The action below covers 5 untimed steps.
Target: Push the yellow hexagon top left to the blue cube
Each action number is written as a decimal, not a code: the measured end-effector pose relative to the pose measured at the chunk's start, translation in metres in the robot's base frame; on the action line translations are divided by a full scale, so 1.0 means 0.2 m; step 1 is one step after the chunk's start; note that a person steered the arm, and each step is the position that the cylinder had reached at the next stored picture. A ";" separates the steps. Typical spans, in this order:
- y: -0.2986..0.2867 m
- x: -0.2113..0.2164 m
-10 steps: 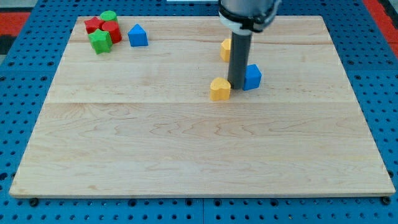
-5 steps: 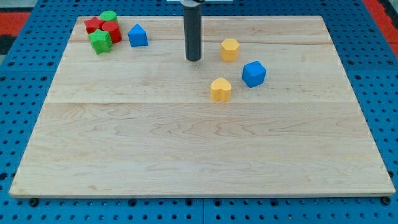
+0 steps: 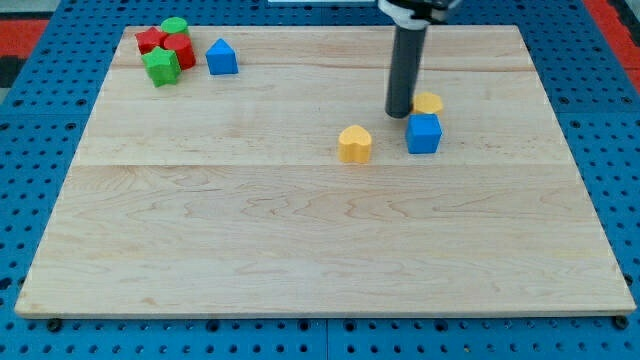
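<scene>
Light wood board (image 3: pixel 300 250), approx. trapezoid in view, narrower at view's top. Made of planks w/ seams running left-right; grain visible. Board sits on blue pegboard-type surface (image 3: pixel 40 200) w/ regular grid of small holes, showing on all sides. Red area w/ same hole pattern at view's top left corner (image 3: pixel 25 20) and top right corner (image 3: pixel 615 15). Small dark feet under board's bottom edge. Lighting even, soft; no hard shadows. No walls or windows in frame.
</scene>
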<state>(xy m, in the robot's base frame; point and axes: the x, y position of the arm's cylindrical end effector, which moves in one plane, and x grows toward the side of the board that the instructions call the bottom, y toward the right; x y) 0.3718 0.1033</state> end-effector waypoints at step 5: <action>0.46 0.71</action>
